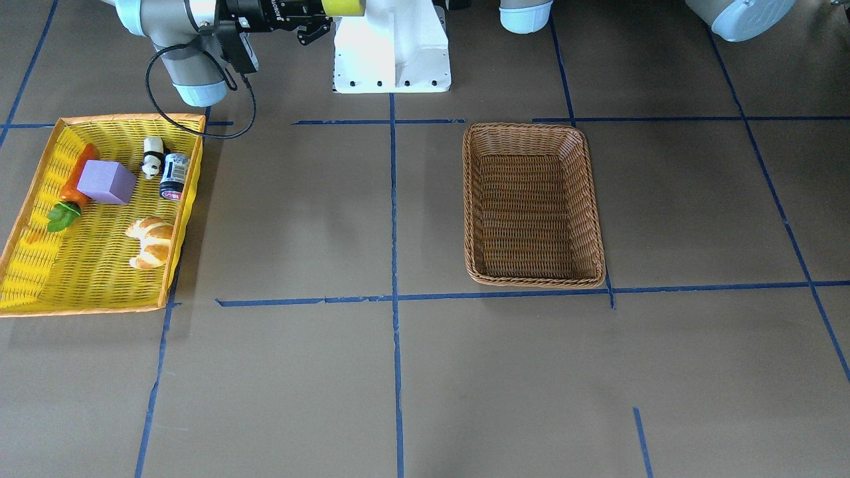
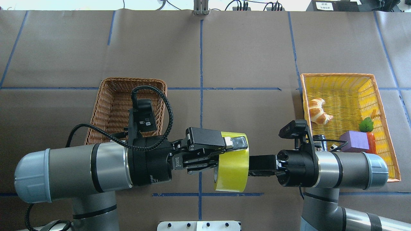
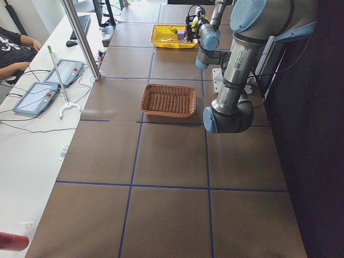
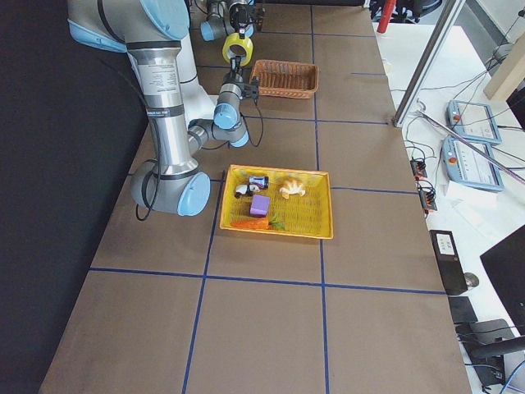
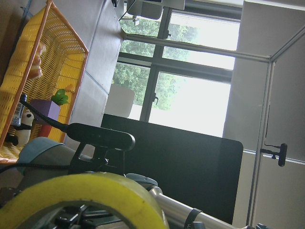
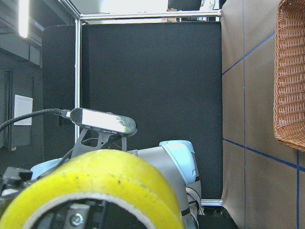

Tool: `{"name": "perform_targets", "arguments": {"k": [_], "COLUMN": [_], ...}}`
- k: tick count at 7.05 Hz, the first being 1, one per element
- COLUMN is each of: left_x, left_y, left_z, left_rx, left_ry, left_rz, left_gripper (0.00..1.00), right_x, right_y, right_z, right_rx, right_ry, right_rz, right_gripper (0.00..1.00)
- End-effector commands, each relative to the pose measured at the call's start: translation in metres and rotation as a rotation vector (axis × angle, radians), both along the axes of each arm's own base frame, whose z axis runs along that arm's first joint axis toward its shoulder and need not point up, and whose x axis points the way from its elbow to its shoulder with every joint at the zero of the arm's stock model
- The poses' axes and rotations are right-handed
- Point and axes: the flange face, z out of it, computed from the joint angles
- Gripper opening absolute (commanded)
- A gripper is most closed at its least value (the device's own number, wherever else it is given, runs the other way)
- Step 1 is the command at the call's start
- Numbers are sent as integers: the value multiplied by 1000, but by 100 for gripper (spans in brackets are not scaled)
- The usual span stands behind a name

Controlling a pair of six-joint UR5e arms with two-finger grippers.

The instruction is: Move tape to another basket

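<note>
The yellow-green tape (image 2: 231,166) hangs in the air between both arms, near the robot's base. My left gripper (image 2: 232,153) is closing on its wall, one finger over the outer side and the other in the hole. My right gripper (image 2: 253,165) meets the roll from the other side and is shut on it; its fingertips are hidden behind the roll. The tape fills the bottom of the left wrist view (image 5: 95,191) and the right wrist view (image 6: 105,176). The brown wicker basket (image 2: 106,96) lies behind my left forearm, and nothing shows inside it in the front view (image 1: 475,199).
The yellow orange-rimmed basket (image 2: 337,75) on my right holds a croissant (image 2: 316,112), a purple block (image 2: 354,141), a carrot, a panda figure and a small can. The white robot base (image 1: 392,60) stands between the arms. Blue tape lines cross the brown table.
</note>
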Motion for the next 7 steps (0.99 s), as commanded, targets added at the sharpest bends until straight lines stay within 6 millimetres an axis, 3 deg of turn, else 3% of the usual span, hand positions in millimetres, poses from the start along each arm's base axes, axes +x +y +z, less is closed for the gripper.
{"name": "perform_targets", "arguments": {"k": [1,2,3,7], "left_x": [0,0,-2,-7], "left_y": [0,0,0,0], "left_z": [0,0,-1,-1], "left_rx": [1,1,1,5], "left_ry": [0,0,4,7], "left_rz": [-1,-1,-2,-6], "left_gripper": [7,3,1,0], "right_x": [-1,-1,-1,2], "right_y": [0,0,0,-2], "right_z": [0,0,0,-1], "right_rx": [0,-2,-8,-6], "right_ry": [2,3,1,-4], "right_rz": [0,-2,3,8], "right_gripper": [3,85,100,100]}}
